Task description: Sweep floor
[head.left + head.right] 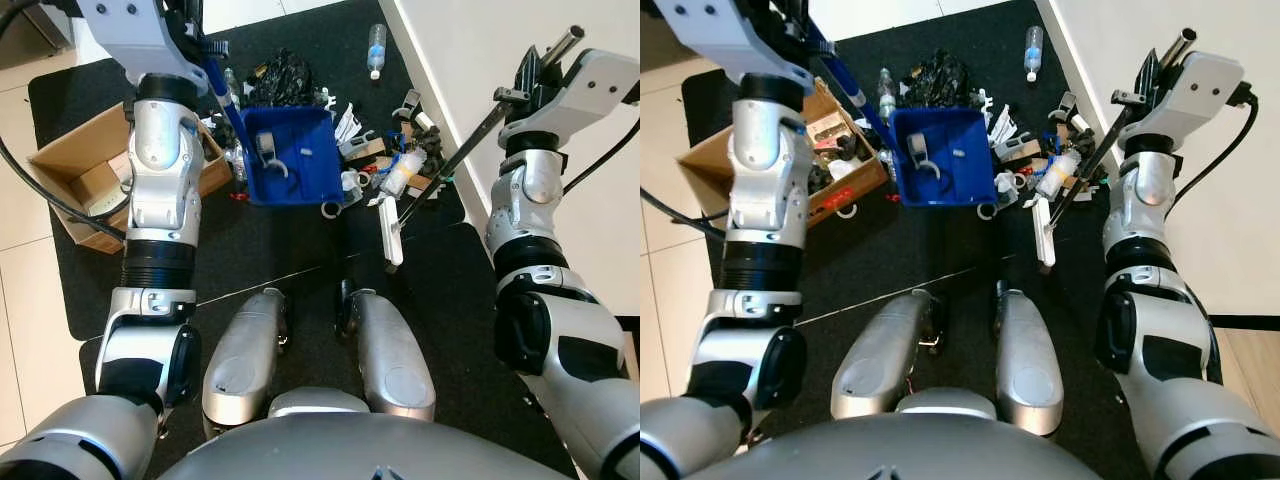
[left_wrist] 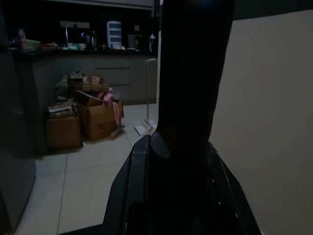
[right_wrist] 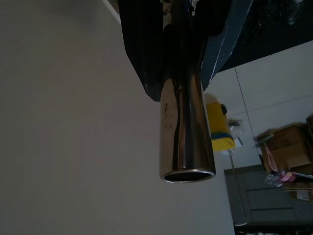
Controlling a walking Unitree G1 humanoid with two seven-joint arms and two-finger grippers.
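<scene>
Broom (image 1: 440,170) shaft runs on a long diagonal: metal top end at far right by the white wall (image 1: 470,60), dropping toward the near left, with the white head (image 1: 391,232) resting on the black mat (image 1: 300,240) just in front of the litter pile (image 1: 390,150). I read the right gripper (image 1: 522,92) as clamped around the upper shaft, with the shiny tube end sticking out past it. In the right wrist view the two dark fingers (image 3: 142,54) sit on either side of the chrome tube (image 3: 183,122), touching it, so I log it as gripping the broom.

Blue dustpan (image 1: 290,155) lies flat on the mat, left of the broom head, pan mouth toward the litter on its right. Its blue handle (image 1: 222,95) rises toward the far left, up to the left gripper (image 1: 805,30), which is raised above the cardboard box (image 1: 75,165). Left wrist view is very dark: a thick dark bar (image 2: 193,73) runs straight along the camera axis, probably the dustpan handle. I cannot tell from any view whether the left fingers are closed on it.

A few scraps rest inside the dustpan. A clear bottle (image 1: 376,50) lies farther off on the mat, near the wall.

The wrist views add the room beyond: stacked cartons (image 2: 85,117) on a tiled floor and a kitchen counter (image 2: 73,49) at the back on the left one; a yellow container (image 3: 217,125) on the right one.
</scene>
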